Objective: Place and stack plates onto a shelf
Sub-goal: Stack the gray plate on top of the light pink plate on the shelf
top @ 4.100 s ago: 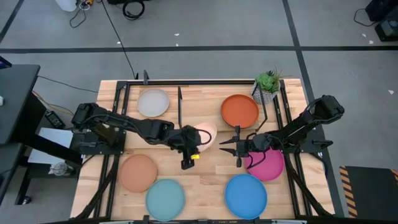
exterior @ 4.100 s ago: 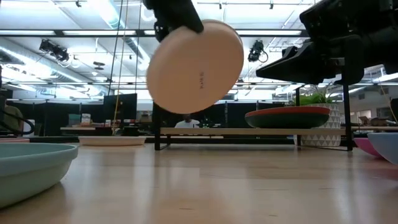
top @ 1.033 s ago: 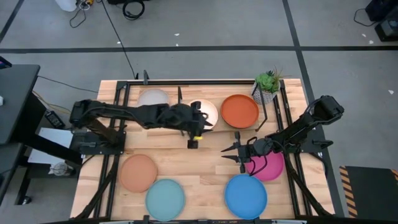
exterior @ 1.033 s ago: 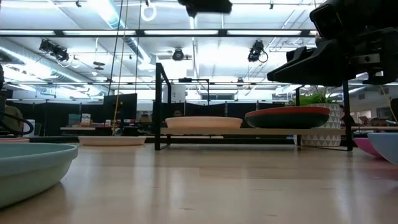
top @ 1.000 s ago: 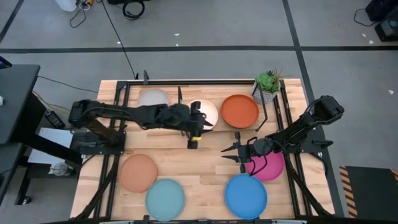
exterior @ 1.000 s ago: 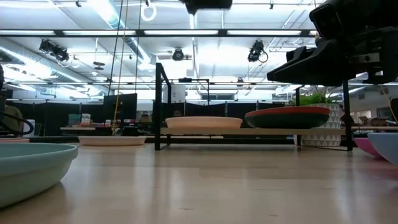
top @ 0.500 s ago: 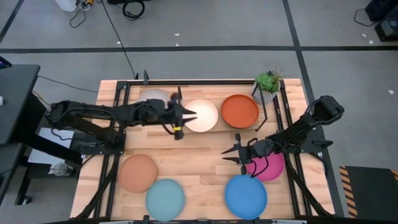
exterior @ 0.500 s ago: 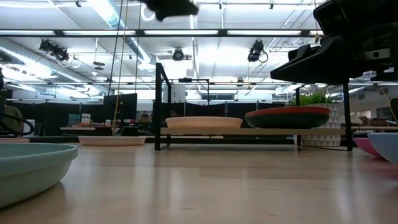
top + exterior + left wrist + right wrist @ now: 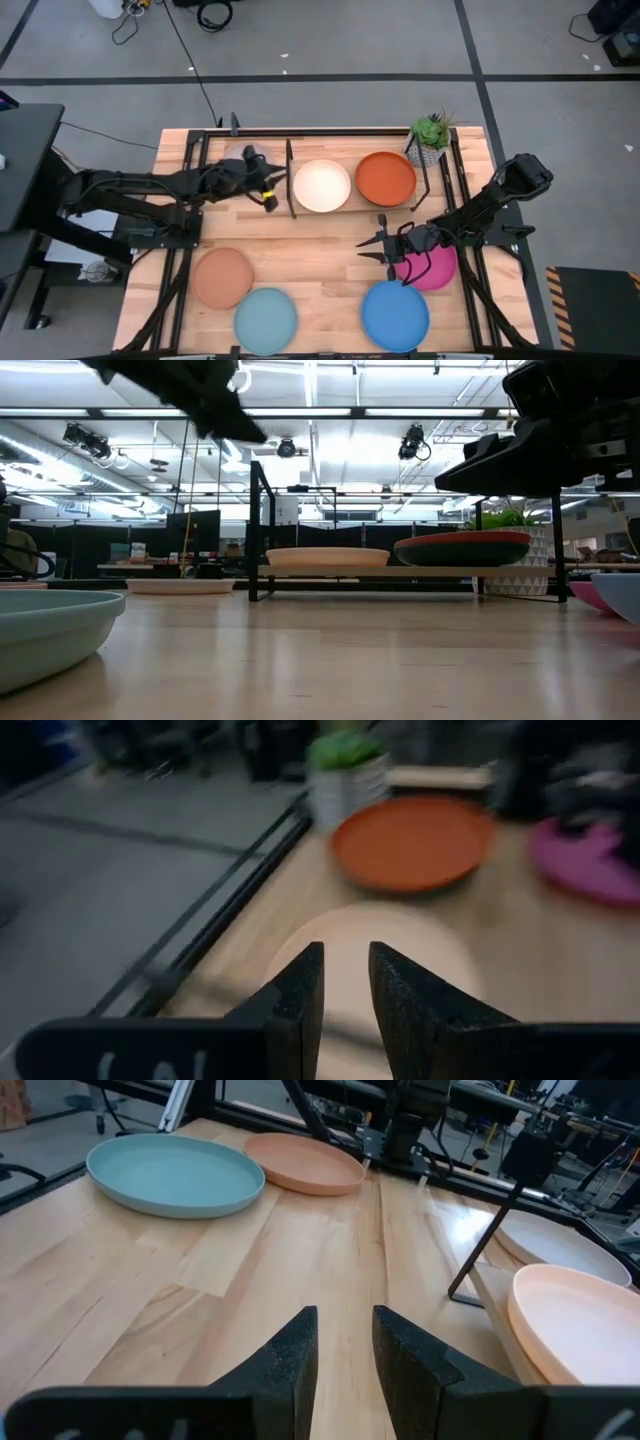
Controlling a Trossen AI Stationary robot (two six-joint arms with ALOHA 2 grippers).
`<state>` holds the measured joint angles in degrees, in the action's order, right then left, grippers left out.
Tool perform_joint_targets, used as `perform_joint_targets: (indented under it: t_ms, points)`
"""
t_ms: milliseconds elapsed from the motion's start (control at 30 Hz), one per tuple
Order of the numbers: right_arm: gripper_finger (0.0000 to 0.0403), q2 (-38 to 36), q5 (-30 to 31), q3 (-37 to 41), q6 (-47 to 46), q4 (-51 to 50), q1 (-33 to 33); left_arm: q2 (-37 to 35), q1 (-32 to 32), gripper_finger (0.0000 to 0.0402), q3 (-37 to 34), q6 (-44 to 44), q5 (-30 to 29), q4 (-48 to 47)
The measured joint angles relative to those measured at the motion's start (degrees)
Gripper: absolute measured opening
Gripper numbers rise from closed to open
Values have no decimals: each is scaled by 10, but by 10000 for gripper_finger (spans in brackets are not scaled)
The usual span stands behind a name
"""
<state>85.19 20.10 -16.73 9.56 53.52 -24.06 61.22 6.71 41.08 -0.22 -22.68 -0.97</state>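
So the shelf (image 9: pixel 335 205) has the pale peach plate (image 9: pixel 322 185) and the orange plate (image 9: pixel 385 177) sitting side by side on it. The left end effector (image 9: pixel 268 194) hangs just off the shelf's left end, over the grey-white plate (image 9: pixel 243 160), fingers nearly closed and empty. The right end effector (image 9: pixel 372 243) sits in front of the shelf by the magenta plate (image 9: pixel 432 266), fingers spread, holding nothing. For the next grab, I'd come in low at a rim, pinch just the lip, then lift clear of the shelf's black rod ends before stacking dead centre on a plate already there.
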Motion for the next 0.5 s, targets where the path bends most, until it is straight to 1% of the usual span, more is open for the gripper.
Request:
perform_joint_targets:
  t_ms: [133,200,367,500]
  points:
    - [105,0,3,0,-1,-1,-1,-26,25,91,-41,-37,-57,-8]
    - [105,0,4,0,-2,-2,-1,-37,40,91,-58,-59,-68,-33]
    - [105,0,8,0,-4,0,-1,-35,78,91,-76,-123,-71,-112]
    - [105,0,10,0,-5,0,-3,-31,92,91,-87,-146,-71,-141]
